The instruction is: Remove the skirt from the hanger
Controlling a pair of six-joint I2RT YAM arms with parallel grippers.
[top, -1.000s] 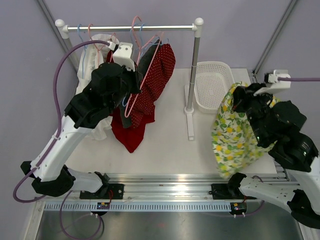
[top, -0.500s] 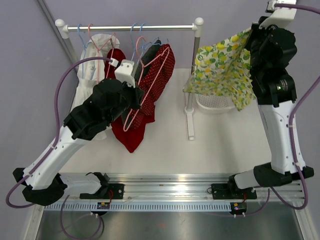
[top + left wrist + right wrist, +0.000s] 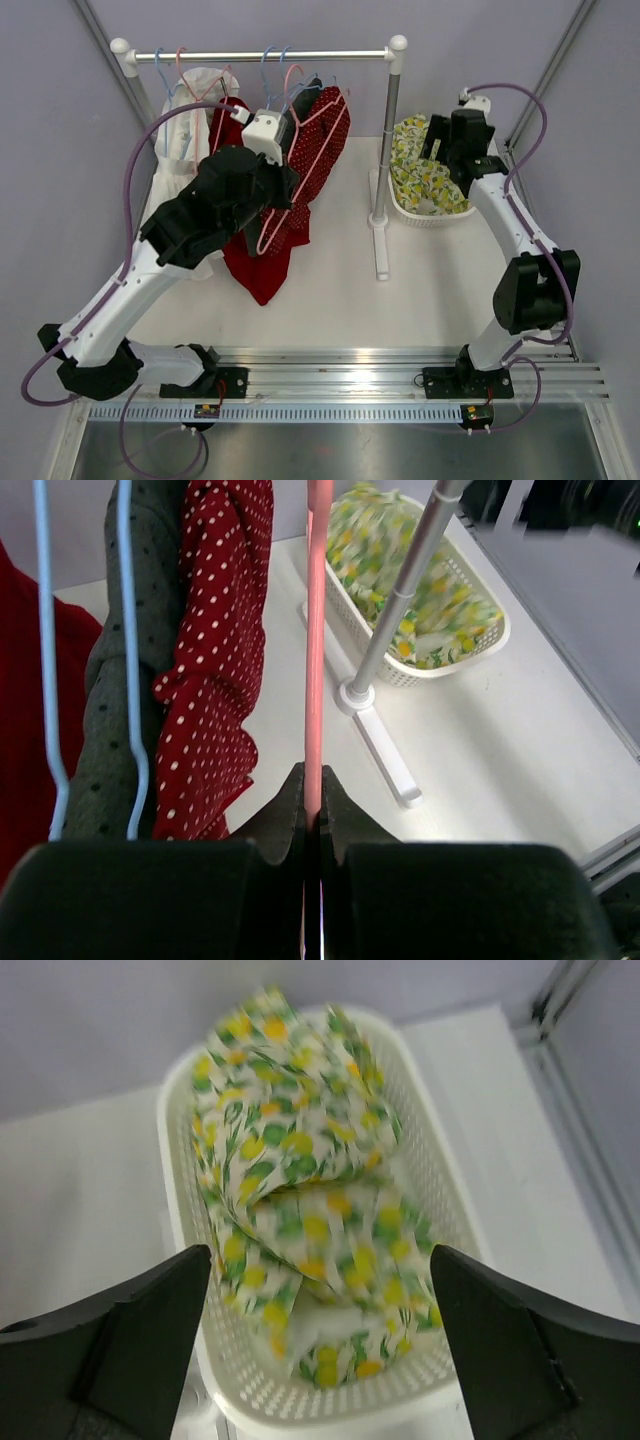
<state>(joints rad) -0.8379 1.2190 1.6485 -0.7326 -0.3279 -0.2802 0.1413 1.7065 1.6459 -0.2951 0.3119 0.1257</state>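
Observation:
The lemon-print skirt [image 3: 418,172] lies crumpled in the white basket [image 3: 432,216] at the back right, free of any hanger. In the right wrist view the skirt [image 3: 300,1190] fills the basket [image 3: 175,1200]. My right gripper [image 3: 325,1300] hovers just above it, open, with nothing between its fingers; from above this gripper [image 3: 447,140] sits over the basket's far side. My left gripper [image 3: 316,800] is shut on the lower wire of a bare pink hanger [image 3: 318,650], which is off the rail, in front of the clothes. From above, the left gripper [image 3: 277,190] is beside the red garments.
A clothes rail [image 3: 260,56] spans the back, its post [image 3: 386,140] and foot standing just left of the basket. On it hang a white garment [image 3: 185,135], a red one [image 3: 255,265], a red polka-dot one [image 3: 325,135], a dark grey one [image 3: 110,730] and blue hangers [image 3: 125,630].
My right arm swung the skirt from the near right up and over to the basket, then opened and let it drop in. The left arm kept its grip on the pink hanger.

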